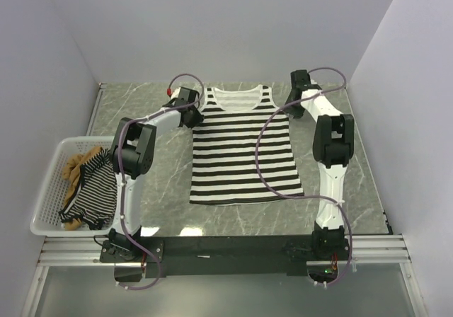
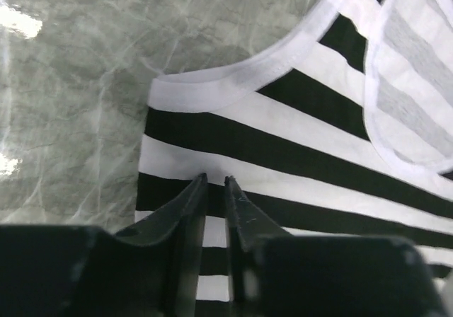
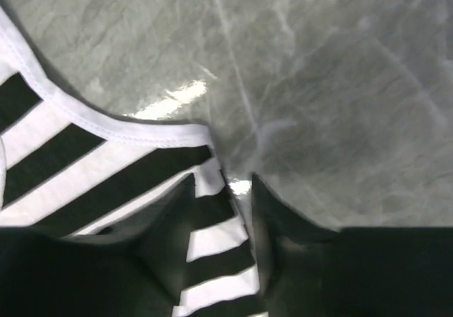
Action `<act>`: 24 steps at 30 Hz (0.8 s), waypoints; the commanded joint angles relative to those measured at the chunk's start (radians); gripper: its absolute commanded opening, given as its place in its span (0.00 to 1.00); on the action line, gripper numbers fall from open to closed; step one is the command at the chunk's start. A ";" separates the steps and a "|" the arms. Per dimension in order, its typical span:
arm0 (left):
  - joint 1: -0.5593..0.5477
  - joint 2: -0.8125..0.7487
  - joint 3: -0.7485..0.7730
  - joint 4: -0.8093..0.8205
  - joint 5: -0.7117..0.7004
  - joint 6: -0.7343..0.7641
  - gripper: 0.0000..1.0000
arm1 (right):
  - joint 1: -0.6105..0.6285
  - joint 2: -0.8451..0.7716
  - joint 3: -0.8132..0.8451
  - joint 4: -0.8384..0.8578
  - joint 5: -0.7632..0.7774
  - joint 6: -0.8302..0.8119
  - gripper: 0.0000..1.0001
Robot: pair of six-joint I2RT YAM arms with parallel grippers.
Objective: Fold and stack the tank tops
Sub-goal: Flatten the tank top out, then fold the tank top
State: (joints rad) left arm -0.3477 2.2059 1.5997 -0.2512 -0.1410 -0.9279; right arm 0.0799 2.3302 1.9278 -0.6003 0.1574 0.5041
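tank top point(image 1: 244, 147) between extended left arm point(image 1: 134, 151), right arm point(image 1: 333, 140).

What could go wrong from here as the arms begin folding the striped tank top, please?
1. The right gripper straddles only the side edge of the black-and-white striped top. Closing there may catch too little cloth and slip.
2. The left gripper sits further in on the fabric, so uneven grips could skew the fold.
3. The right arm's cable crosses over the top and might drag it.
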 commanded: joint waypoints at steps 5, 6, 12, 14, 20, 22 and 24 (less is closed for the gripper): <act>0.018 -0.095 -0.119 0.093 0.121 0.037 0.44 | 0.007 -0.207 -0.119 -0.006 0.062 -0.050 0.60; 0.019 -0.116 -0.119 0.099 0.127 0.044 0.47 | 0.018 -0.239 -0.151 0.002 0.070 -0.050 0.61; 0.035 -0.185 -0.096 0.064 0.097 0.070 0.50 | 0.243 -0.547 -0.521 0.144 0.064 -0.015 0.58; 0.042 -0.204 -0.103 0.032 0.072 0.070 0.51 | 0.364 -0.638 -0.646 0.181 0.053 0.042 0.53; 0.105 -0.270 -0.168 -0.017 0.030 0.040 0.49 | 0.667 -0.756 -0.826 0.266 0.022 0.219 0.38; 0.131 -0.291 -0.197 -0.014 0.046 0.032 0.48 | 0.802 -0.735 -0.808 0.258 0.045 0.250 0.38; 0.148 -0.317 -0.213 -0.017 0.043 0.034 0.47 | 0.880 -0.707 -0.761 0.234 0.080 0.283 0.37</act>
State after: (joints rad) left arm -0.2249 1.9511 1.4158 -0.2497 -0.0807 -0.8856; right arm 0.8692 1.6199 1.1172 -0.3950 0.1795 0.6880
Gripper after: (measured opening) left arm 0.479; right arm 0.377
